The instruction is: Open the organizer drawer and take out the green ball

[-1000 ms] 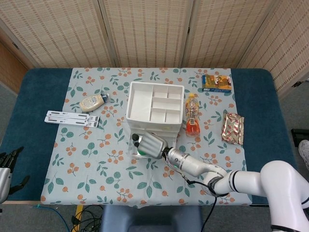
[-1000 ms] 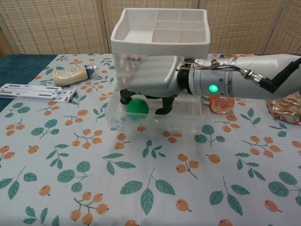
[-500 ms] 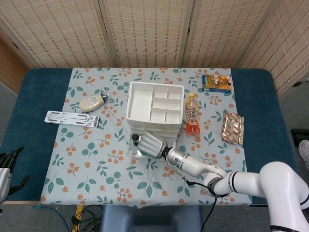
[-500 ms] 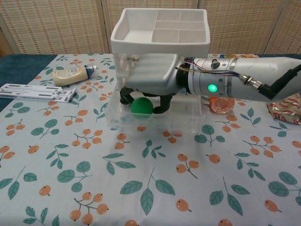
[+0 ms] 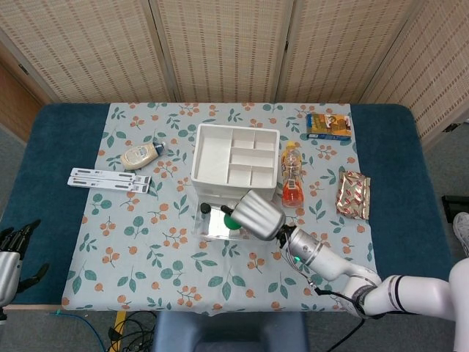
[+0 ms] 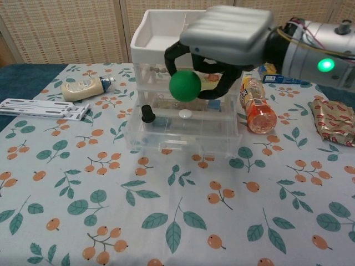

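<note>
Right hand (image 6: 224, 41) fingers curled round the green ball (image 6: 184, 85), holding it in the air above the open organizer drawer (image 6: 180, 130); left hand (image 5: 10, 253) idle at bench edge, fingers spread, holding nothing

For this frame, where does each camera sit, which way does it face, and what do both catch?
Head view: high above the near table edge, looking steeply down; shows the right hand, its arm, and the left hand at the lower left.
Chest view: above the near edge, facing obliquely down on the tablecloth; shows only the right hand and forearm.
Shared: the right hand holding the green ball above the open organizer drawer.
</note>
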`<state>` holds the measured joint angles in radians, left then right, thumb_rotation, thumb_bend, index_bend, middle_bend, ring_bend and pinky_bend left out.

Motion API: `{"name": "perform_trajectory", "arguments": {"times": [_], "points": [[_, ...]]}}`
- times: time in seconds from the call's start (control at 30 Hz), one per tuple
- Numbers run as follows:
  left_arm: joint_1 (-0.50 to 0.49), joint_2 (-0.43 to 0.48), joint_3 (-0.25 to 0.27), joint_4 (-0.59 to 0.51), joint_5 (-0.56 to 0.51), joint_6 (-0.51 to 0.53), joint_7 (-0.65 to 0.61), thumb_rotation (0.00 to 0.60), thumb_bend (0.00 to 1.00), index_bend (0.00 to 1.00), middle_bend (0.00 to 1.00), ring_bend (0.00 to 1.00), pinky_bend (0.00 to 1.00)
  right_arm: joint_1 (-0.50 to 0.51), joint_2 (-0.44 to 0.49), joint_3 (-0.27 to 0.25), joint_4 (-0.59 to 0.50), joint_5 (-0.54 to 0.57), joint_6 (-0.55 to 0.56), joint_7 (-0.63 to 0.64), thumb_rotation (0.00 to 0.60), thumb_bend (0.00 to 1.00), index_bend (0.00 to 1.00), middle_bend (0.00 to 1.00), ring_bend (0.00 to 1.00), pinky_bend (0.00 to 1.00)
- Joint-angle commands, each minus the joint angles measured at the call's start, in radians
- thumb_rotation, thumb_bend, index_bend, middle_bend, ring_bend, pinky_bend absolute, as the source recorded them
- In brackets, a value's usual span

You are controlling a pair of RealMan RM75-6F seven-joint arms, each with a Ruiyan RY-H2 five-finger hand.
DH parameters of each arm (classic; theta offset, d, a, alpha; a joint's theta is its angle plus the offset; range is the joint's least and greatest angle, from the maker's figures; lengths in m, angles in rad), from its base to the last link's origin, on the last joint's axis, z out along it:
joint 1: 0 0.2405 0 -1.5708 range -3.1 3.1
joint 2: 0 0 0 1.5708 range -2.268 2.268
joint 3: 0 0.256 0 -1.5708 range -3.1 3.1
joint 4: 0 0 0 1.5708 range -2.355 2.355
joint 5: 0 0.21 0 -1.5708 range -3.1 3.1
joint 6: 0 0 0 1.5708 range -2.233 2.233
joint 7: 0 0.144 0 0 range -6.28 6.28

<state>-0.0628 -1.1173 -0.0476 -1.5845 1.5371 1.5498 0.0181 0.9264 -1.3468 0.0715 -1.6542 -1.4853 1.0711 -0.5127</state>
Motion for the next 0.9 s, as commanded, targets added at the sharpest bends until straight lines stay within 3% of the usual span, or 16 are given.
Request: {"name": "perform_trajectory", "arguments": {"times": [0.03,0.23,0.43,0.9], "points": [[-0.009,-0.003,-0.002,-0.003,0.004,-0.009,0.005,0.600,0.23,0.11,0.21,0.24,0.15,-0.108,0.090,-0.058,-0.068,-0.038,0.097,0.035,0.600,0.35,0.57,0.95,1.00,1.00],[-0.030,-0.013,-0.006,-0.010,0.015,-0.026,0.018,0.600,0.23,0.11,0.21,0.24,0.15,-0.225,0.139,-0.118,-0.056,-0.022,0.152,0.081,0.600,0.35,0.57,0.95,1.00,1.00],[-0.041,-0.017,-0.005,-0.018,0.026,-0.031,0.028,0.600,0.23,0.11,0.21,0.24,0.15,-0.275,0.093,-0.144,0.040,0.017,0.098,0.160,0.600,0.35,0.57,0.95,1.00,1.00],[-0.024,-0.011,0.005,-0.019,0.018,-0.014,0.028,0.600,0.23,0.11,0.21,0.24,0.15,-0.270,-0.140,-0.086,0.310,0.099,-0.059,0.260,0.600,0.35,0.57,0.95,1.00,1.00]]}}
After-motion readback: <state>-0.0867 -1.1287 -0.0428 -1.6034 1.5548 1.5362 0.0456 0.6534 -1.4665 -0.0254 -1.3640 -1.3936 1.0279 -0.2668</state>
